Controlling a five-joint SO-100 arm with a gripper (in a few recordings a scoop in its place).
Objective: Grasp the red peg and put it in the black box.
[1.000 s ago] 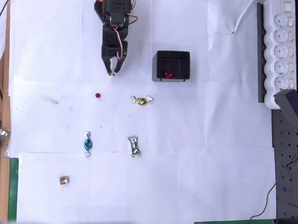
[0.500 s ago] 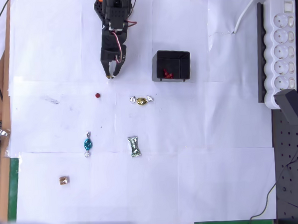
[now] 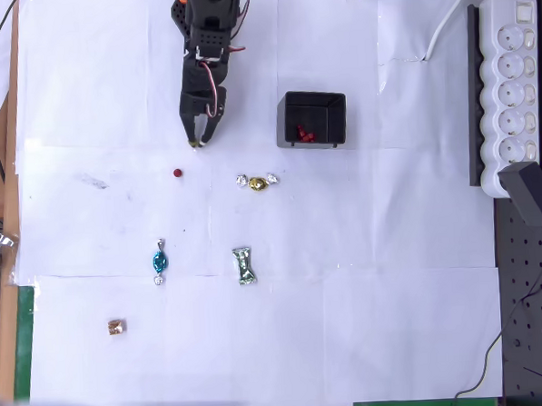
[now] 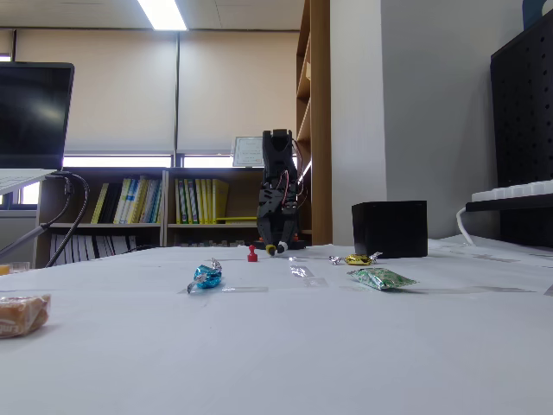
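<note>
Gripper [image 3: 196,140] points down at the white paper-covered table [image 3: 392,251], tips just above it – fingers nearly closed with only a slim gap, holding nothing. Red peg [image 3: 178,172] lies loose on the paper, near the tips, below and left of them in the overhead view; in the fixed view it [image 4: 252,254] stands just left of the gripper [image 4: 276,249]. Black box [image 3: 312,119] sits right of the gripper – a few red pieces [image 3: 305,134] inside. Gold candy [image 3: 257,182] lies below the box, blue candy [image 3: 159,262], green candy [image 3: 244,265] and brown candy [image 3: 117,327] lower down.
</note>
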